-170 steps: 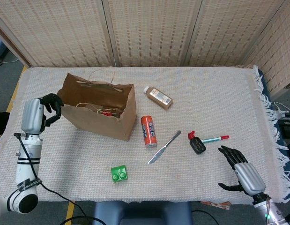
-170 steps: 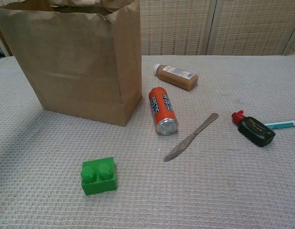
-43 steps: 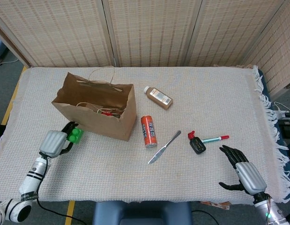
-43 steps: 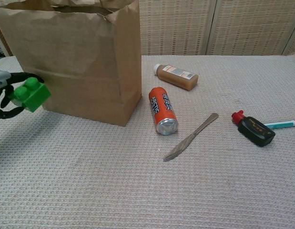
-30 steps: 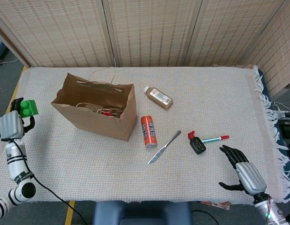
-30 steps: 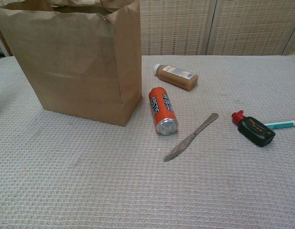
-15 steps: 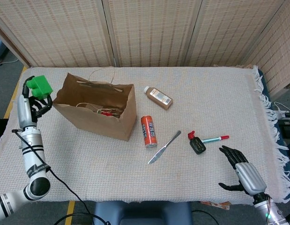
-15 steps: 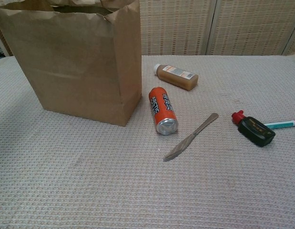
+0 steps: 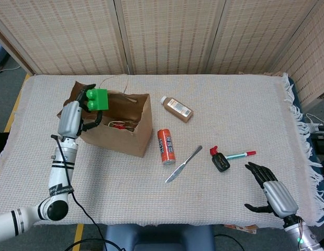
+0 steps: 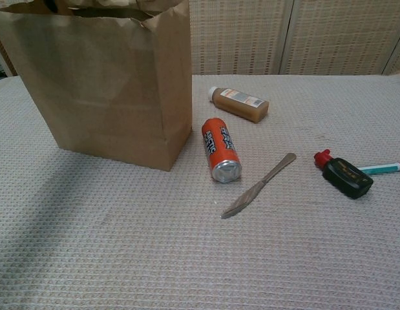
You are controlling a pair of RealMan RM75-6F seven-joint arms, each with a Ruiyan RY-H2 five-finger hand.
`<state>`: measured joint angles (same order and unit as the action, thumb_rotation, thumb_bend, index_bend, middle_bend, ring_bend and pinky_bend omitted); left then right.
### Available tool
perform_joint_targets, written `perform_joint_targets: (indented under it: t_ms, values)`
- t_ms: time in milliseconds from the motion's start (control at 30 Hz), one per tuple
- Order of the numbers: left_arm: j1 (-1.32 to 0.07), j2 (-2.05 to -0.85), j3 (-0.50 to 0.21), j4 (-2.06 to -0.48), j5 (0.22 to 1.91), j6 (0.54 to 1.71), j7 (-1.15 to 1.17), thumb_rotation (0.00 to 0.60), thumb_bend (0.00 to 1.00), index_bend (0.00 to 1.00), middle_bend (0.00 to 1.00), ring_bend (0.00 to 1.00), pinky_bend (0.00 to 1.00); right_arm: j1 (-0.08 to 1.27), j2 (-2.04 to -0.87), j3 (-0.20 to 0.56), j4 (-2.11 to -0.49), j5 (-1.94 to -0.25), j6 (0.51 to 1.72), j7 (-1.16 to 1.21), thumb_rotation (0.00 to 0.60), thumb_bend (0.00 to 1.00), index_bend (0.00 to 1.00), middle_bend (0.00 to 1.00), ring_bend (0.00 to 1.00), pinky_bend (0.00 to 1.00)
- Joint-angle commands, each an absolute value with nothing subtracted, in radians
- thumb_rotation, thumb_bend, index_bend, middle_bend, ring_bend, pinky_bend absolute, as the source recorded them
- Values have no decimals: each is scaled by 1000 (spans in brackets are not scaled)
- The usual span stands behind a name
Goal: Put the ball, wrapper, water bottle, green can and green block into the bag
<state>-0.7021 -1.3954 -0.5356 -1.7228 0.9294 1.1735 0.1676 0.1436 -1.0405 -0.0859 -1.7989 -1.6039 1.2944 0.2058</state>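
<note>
Brown paper bag [image 9: 112,130] stands open at the upper left of the head view, and the left hand [image 9: 78,112] is up over its open top, its fingers wrapped around the green block [image 9: 97,99]. Down in the lower right corner the right hand [image 9: 269,188] rests with its fingers spread and nothing in it. Near the middle lie an orange can [image 9: 166,146], a brown bottle [image 9: 177,109] and a knife [image 9: 183,164].
</note>
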Motion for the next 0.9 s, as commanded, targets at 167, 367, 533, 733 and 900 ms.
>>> perform_joint_targets:
  t_ms: [167,367,533,733,900]
  values:
    - [-759,-1392,-482,-1667,907,1116,223,600,374,0,0,0,123,144,-1039,-87,-1800,-1605,1292,207,600,29,0,0,0,0]
    - [-749,-1366,-479,-1693,927,1132,189,600,374,0,0,0,108,144,-1040,-89,-1800,-1605,1290,199,600,29,0,0,0,0]
    - [-708,-1350,-497,-1771,946,1200,114,600,424,34,10,17,163,142,-1043,-87,-1797,-1604,1296,195,600,29,0,0,0,0]
    - [-566,-1322,-436,-1828,1155,1421,12,600,564,531,569,534,655,141,-1045,-85,-1793,-1604,1299,193,600,29,0,0,0,0]
    - [-439,-1281,-301,-1742,1353,1554,-39,600,594,614,670,634,708,140,-1048,-85,-1788,-1604,1301,186,600,29,0,0,0,0]
